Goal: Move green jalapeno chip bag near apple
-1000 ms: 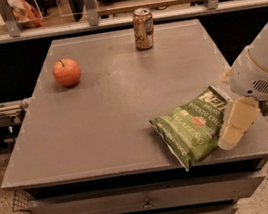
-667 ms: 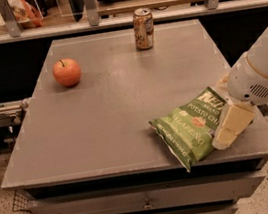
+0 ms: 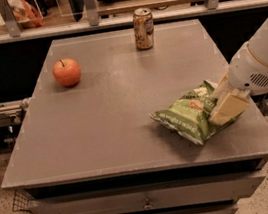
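Note:
The green jalapeno chip bag (image 3: 188,116) lies near the table's front right corner, its right end raised toward my gripper. My gripper (image 3: 223,104) comes in from the right and is shut on that right end, with one cream finger (image 3: 229,107) lying over the foil. The apple (image 3: 66,72) sits red-orange and upright at the far left of the table, well apart from the bag.
A brown-and-white drink can (image 3: 143,28) stands at the back centre of the grey table (image 3: 105,118). A shelf rail with metal posts (image 3: 90,4) runs behind the table. Drawers (image 3: 146,203) sit below the front edge.
My gripper has moved slightly left and toward the back at the bag's right end. The bag's near end has drawn up off the front edge and the bag looks more bunched.

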`<control>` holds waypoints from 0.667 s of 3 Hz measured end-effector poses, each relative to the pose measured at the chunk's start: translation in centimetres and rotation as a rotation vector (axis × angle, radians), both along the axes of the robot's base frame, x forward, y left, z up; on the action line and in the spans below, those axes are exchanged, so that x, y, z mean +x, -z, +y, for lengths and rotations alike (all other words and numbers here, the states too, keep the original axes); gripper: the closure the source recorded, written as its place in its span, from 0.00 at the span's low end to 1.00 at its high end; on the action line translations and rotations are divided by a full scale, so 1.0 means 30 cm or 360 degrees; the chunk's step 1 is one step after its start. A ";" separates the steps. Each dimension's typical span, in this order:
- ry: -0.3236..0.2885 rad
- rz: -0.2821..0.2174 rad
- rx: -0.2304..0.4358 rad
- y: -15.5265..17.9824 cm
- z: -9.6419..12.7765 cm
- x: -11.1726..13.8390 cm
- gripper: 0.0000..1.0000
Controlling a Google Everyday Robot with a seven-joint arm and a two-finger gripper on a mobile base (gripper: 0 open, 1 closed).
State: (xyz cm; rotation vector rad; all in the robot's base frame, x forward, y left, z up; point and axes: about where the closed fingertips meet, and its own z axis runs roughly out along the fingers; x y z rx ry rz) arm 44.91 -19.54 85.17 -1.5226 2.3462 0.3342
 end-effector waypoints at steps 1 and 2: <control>0.0007 -0.0072 -0.0017 -0.068 -0.010 0.055 0.93; 0.0038 -0.0228 -0.0052 -0.223 -0.050 0.139 1.00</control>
